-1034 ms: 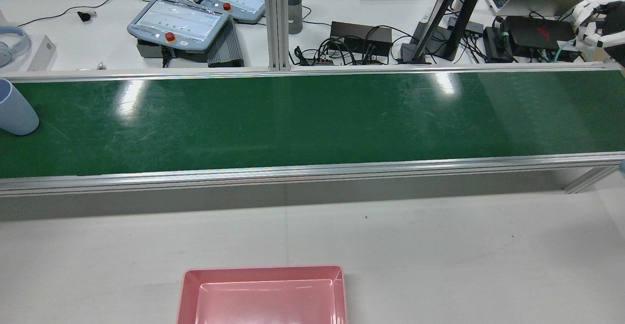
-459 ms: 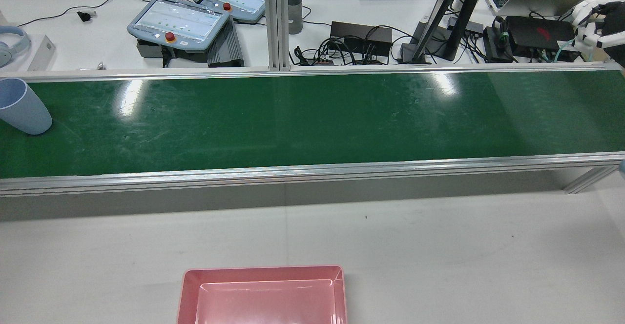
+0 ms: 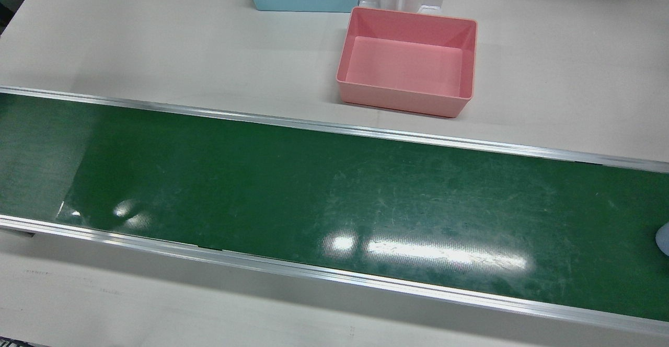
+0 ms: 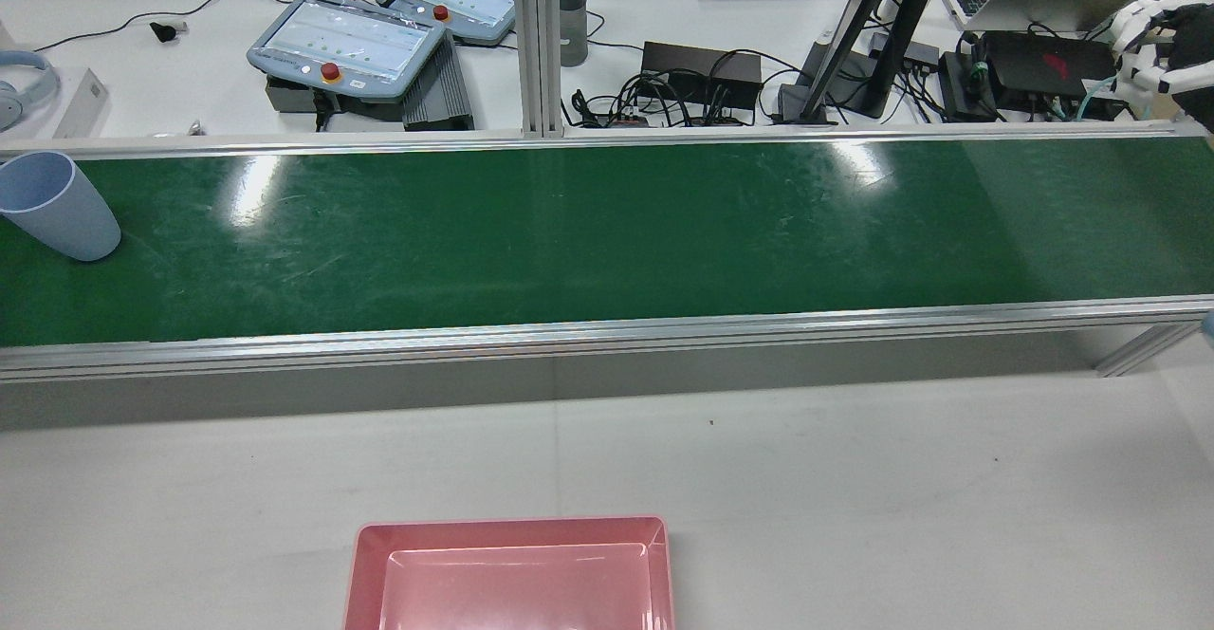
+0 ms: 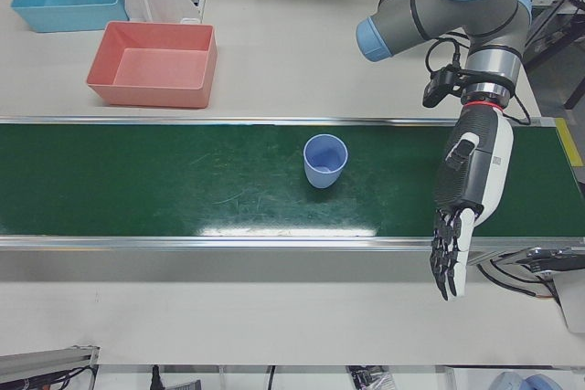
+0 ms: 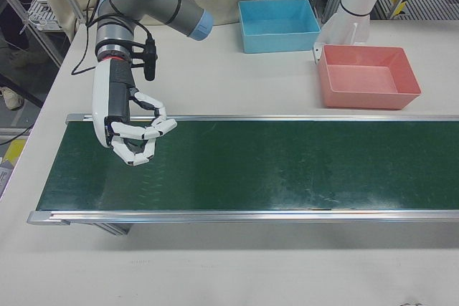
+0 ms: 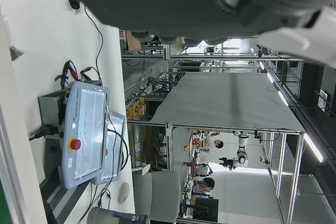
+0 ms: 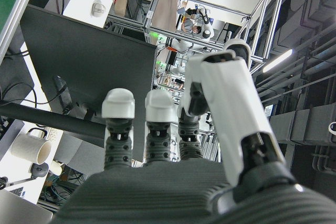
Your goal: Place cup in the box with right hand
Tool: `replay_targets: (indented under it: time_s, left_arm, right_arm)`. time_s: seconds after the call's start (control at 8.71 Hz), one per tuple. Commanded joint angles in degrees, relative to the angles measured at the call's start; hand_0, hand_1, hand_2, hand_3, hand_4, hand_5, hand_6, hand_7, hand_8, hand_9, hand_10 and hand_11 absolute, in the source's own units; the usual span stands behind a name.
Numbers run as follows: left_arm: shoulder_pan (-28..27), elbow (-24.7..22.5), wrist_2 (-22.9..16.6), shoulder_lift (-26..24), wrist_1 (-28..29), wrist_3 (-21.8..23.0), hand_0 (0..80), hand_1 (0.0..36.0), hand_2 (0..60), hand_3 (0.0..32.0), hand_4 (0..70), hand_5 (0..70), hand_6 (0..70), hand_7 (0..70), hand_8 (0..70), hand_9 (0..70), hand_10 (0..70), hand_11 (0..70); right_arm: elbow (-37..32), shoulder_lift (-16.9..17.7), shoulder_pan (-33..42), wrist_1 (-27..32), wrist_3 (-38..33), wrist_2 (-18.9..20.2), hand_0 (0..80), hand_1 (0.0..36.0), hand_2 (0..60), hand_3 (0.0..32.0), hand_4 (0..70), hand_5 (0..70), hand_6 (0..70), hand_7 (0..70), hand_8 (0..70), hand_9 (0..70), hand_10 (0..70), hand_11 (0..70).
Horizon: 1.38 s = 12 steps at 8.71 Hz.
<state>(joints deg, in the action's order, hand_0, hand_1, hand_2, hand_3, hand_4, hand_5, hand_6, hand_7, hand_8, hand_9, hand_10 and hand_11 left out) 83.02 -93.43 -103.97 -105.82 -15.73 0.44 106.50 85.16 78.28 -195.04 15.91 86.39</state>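
A pale blue cup (image 5: 324, 160) stands upright and empty on the green belt (image 5: 183, 180), mouth up, nothing touching it. The pink box (image 5: 152, 64), a shallow open rectangular tub, sits empty on the table (image 5: 292, 52) beside the belt, well apart from the cup.

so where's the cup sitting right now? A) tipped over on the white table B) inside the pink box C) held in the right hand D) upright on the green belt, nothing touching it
D: the blue cup stands upright with its mouth up on the green belt, apart from the left hand, while the pink box holds nothing and the right hand holds nothing.
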Motion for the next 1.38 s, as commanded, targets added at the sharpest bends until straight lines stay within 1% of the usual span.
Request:
replay_targets:
  time_s: [0.0,0.23,0.34,0.46,0.57,0.69,0.8,0.92,1.03,1.15,1.26]
  left_arm:
    - [0.0,0.0,0.0,0.0,0.0,0.0,0.0,0.0,0.0,0.0,0.0,0.0,0.0,0.0,0.0,0.0,0.0,0.0]
    - [0.0,0.0,0.0,0.0,0.0,0.0,0.0,0.0,0.0,0.0,0.0,0.0,0.0,0.0,0.0,0.0,0.0,0.0]
    - [0.0,0.0,0.0,0.0,0.0,0.0,0.0,0.0,0.0,0.0,0.0,0.0,0.0,0.0,0.0,0.0,0.0,0.0]
    - [-0.1,0.0,0.0,0.0,0.0,0.0,0.0,0.0,0.0,0.0,0.0,0.0,0.0,0.0,0.0,0.0,0.0,0.0]
    - [0.0,0.0,0.0,0.0,0.0,0.0,0.0,0.0,0.0,0.0,0.0,0.0,0.0,0.0,0.0,0.0,0.0,0.0]
    - [0.0,0.0,0.0,0.0,0.0,0.0,0.0,0.0,0.0,0.0,0.0,0.0,0.0,0.0,0.0,0.0,0.0,0.0]
    - [0.0,0.0,0.0,0.0,0.0,0.0,0.0,0.0,0.0,0.0,0.0,0.0,0.0,0.0,0.0,0.0,0.0,0.0]
    - [0.0,0.1,0.0,0.0,0.0,0.0,0.0,0.0,0.0,0.0,0.0,0.0,0.0,0.0,0.0,0.0,0.0,0.0]
    - [0.0,0.1,0.0,0.0,0.0,0.0,0.0,0.0,0.0,0.0,0.0,0.0,0.0,0.0,0.0,0.0,0.0,0.0]
    - [0.0,0.1,0.0,0.0,0.0,0.0,0.0,0.0,0.0,0.0,0.0,0.0,0.0,0.0,0.0,0.0,0.0,0.0]
    - [0.0,0.0,0.0,0.0,0.0,0.0,0.0,0.0,0.0,0.0,0.0,0.0,0.0,0.0,0.0,0.0,0.0,0.0]
  right_arm:
    - [-0.2,-0.1,-0.1,0.0,0.0,0.0,80.0,36.0,60.0,0.0,48.7,25.6,37.1,70.0,65.4,70.0,58.6,70.0]
    - [-0.2,-0.1,-0.1,0.0,0.0,0.0,80.0,36.0,60.0,0.0,45.0,25.6,37.2,70.0,65.5,70.0,59.2,70.0]
    - [-0.2,-0.1,-0.1,0.0,0.0,0.0,80.0,36.0,60.0,0.0,49.4,25.6,37.1,70.0,65.4,70.0,58.9,70.0]
    - [-0.2,-0.2,-0.1,0.0,0.0,0.0,80.0,36.0,60.0,0.0,45.4,25.6,37.1,70.0,65.4,70.0,59.0,70.0]
    - [-0.2,-0.2,-0.1,-0.1,0.0,0.0,80.0,36.0,60.0,0.0,46.2,25.6,37.1,70.0,65.3,70.0,58.9,70.0]
    - [-0.2,-0.1,0.3,0.1,0.0,-0.3,80.0,36.0,60.0,0.0,50.7,25.6,37.0,70.0,65.2,70.0,58.8,70.0]
    - [-0.3,0.3,0.5,0.8,-0.1,-0.4,80.0,36.0,60.0,0.0,45.6,25.6,37.0,70.0,65.2,70.0,58.8,70.0]
    - [-0.2,0.5,0.5,1.2,-0.2,-0.8,80.0,36.0,60.0,0.0,44.0,25.6,36.9,70.0,65.0,70.0,58.6,70.0]
    - [-0.6,0.5,0.4,2.0,-0.1,-0.9,80.0,36.0,60.0,0.0,38.3,26.1,36.5,70.0,65.4,70.0,59.7,70.0]
    - [-2.8,0.5,0.4,4.7,-0.1,-1.0,80.0,36.0,60.0,0.0,34.1,26.7,36.8,70.0,66.9,70.0,61.8,70.0]
    - [-5.0,0.5,0.4,6.8,-0.3,-1.0,80.0,36.0,60.0,0.0,32.5,27.3,37.5,70.0,68.8,70.0,64.7,70.0]
